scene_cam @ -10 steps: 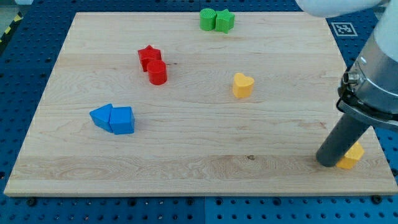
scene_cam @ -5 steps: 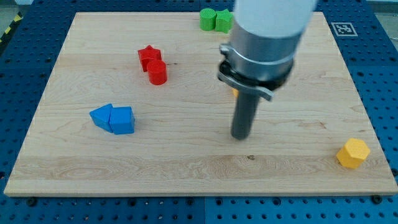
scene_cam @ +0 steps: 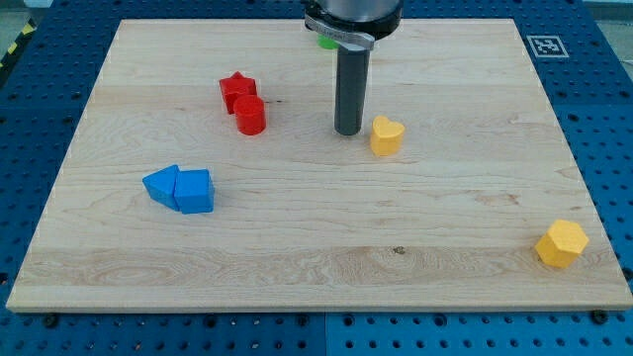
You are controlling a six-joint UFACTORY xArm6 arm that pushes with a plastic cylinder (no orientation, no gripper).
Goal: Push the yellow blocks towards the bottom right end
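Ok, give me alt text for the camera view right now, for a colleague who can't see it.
My tip sits just left of the yellow heart block mid-board; the yellow hexagon block lies near the wooden board's bottom-right corner. Red and blue block pairs lie to the left.

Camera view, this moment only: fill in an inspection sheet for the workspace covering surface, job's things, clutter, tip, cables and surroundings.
Surface: wooden board, flat, on a blue perforated base.
Job's things: yellow heart block near the board's middle; yellow hexagon block at the view's bottom right corner.
Clutter: red star block touching red cylinder; two blue blocks pressed together at the view's left; green block mostly hidden behind the arm.
Tip: my tip stands just left of the yellow heart block, close; contact cannot be told.
Cables: nothing seen.
Surroundings: a printed marker tag at the view's top right.
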